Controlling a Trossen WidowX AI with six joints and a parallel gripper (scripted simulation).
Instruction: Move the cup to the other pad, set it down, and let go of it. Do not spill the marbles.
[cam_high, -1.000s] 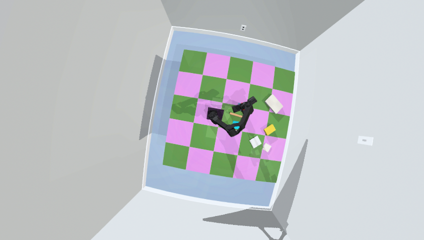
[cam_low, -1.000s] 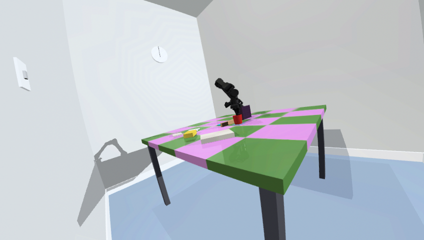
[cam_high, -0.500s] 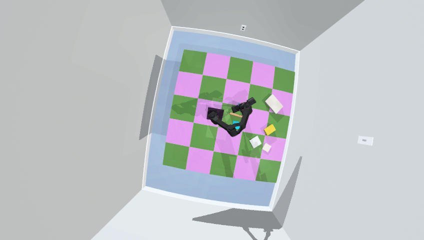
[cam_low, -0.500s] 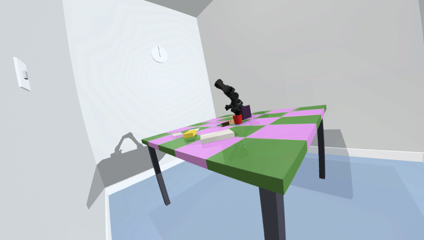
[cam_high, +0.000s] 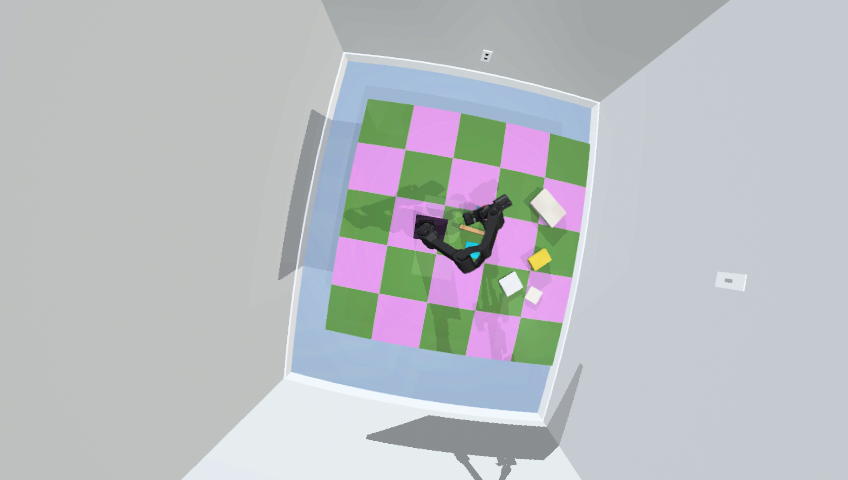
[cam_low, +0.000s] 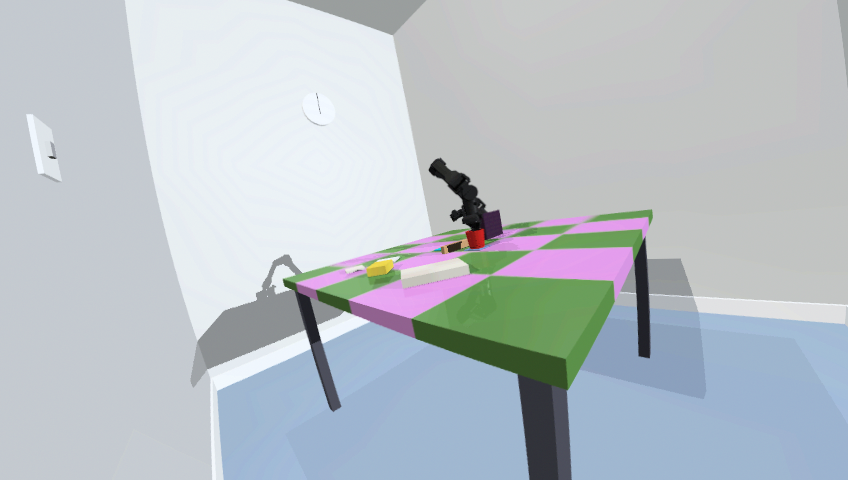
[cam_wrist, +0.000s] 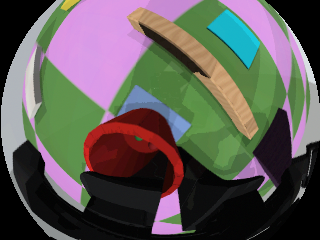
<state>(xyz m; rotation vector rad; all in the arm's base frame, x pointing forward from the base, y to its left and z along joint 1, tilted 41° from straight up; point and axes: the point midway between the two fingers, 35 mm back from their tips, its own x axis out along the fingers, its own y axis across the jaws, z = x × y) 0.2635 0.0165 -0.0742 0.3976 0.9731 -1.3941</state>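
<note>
One red cup (cam_wrist: 127, 150) stands upright, mouth upward.

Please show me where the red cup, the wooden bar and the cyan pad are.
red cup (cam_wrist: 114, 150): wrist view, inner wall.
wooden bar (cam_wrist: 200, 67): wrist view, top face.
cyan pad (cam_wrist: 234, 38): wrist view, centre.

My arm (cam_low: 462, 193): glossy black throughout, jointed cylindrical segments with rounded housings at each joint, thicker at the base link, no markings legible. My gripper (cam_wrist: 171, 150): two black wedge-shaped fingers, flat-faced, tapering forward from a broad black curved housing that carries pale reflective streaks along its rear edge.
</note>
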